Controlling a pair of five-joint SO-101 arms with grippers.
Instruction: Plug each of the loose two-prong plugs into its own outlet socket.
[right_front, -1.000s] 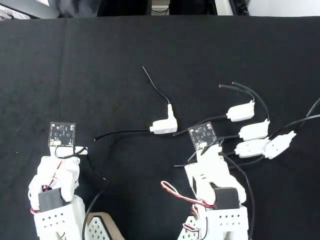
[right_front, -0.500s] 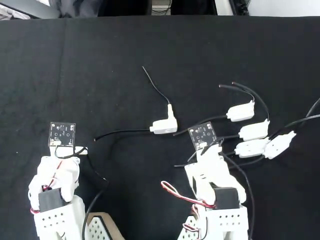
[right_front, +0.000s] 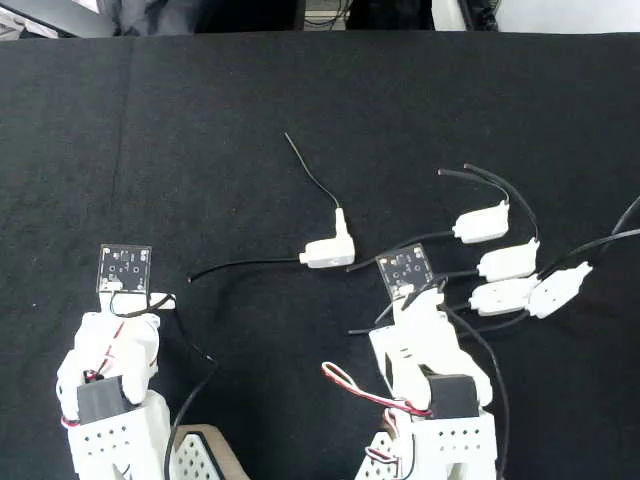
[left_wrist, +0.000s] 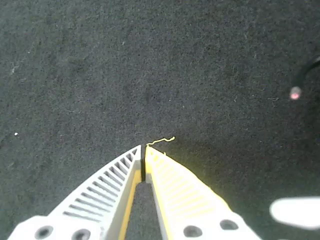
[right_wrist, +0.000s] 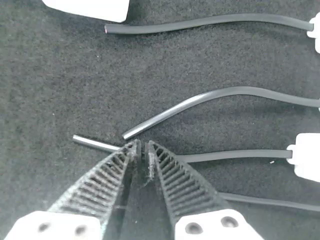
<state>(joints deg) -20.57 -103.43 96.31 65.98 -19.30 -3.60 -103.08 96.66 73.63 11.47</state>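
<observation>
A white L-shaped plug (right_front: 327, 251) lies at mid table with thin black cords running up and to the left. Several white plug and socket bodies (right_front: 507, 263) with black cords lie in a cluster on the right. My left gripper (left_wrist: 145, 149) is shut over bare black cloth, holding nothing; a small white piece (left_wrist: 297, 212) lies beside it. My right gripper (right_wrist: 141, 145) is shut too, with loose cord ends (right_wrist: 131, 132) just past its tips and white bodies (right_wrist: 306, 161) off to one side. In the high view the left arm (right_front: 110, 360) and right arm (right_front: 425, 350) stand at the near edge.
A black cloth (right_front: 200, 130) covers the whole table, with open room across its far and left parts. A cord end (left_wrist: 296, 93) lies some way from the left gripper. Black cords (right_front: 480, 360) run beside the right arm.
</observation>
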